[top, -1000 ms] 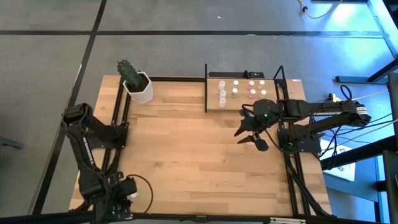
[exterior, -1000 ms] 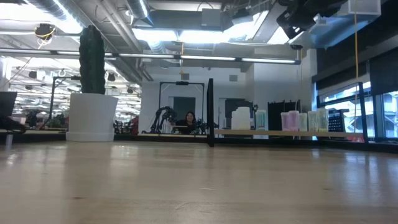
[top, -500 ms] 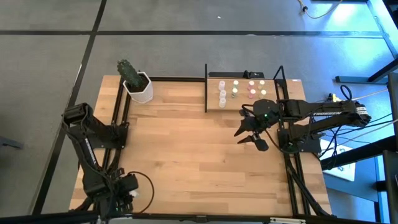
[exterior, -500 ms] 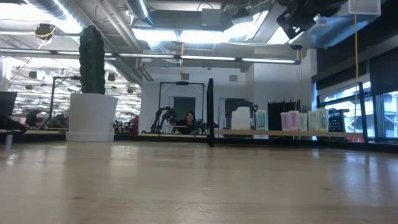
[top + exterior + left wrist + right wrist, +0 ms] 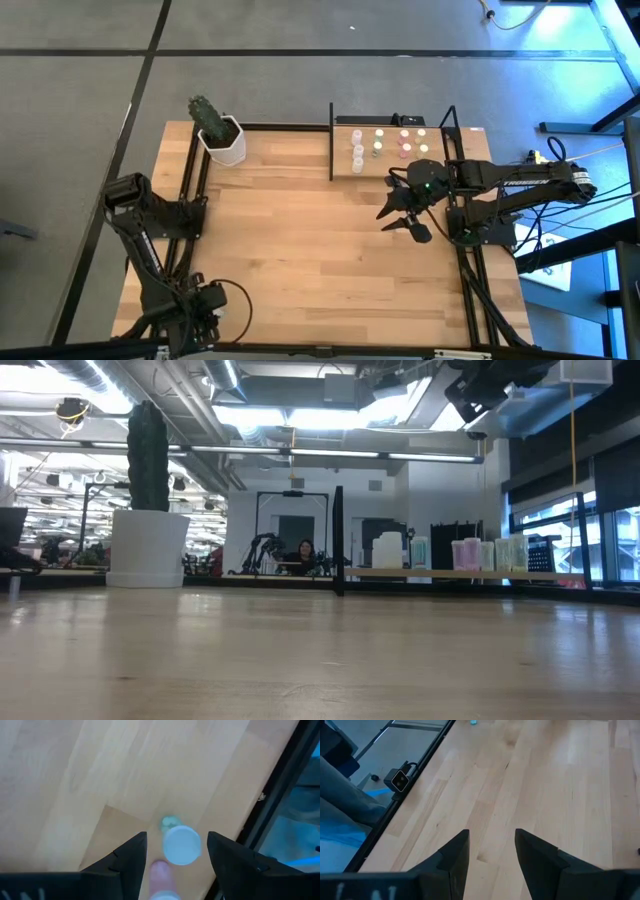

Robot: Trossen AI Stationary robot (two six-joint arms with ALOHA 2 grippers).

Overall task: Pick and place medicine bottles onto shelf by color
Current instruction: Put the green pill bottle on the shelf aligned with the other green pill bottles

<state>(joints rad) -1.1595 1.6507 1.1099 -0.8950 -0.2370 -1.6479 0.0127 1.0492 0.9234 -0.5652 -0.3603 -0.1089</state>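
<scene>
In the left wrist view my left gripper [image 5: 176, 837] is open and points down at the near left corner of the table [image 5: 300, 250]. A white-capped medicine bottle [image 5: 181, 845] stands upright between its fingers, apart from both. This bottle is green and a pinkish one [image 5: 160, 870] lies closer in. In the high view the gripper [image 5: 205, 300] partly hides them. The shelf [image 5: 440, 165] at the far right holds several bottles [image 5: 378, 148]. My right gripper [image 5: 395, 222] hangs open and empty in front of the shelf.
A white hexagonal pot with a cactus [image 5: 225, 140] stands at the far left corner. Black metal uprights [image 5: 332, 140] frame the shelf, and black rails run along the table's left and right edges. The bare wooden middle of the table lies between the two arms.
My left gripper has sunk toward the table at the near left corner, staying open. My right gripper has kept still.
</scene>
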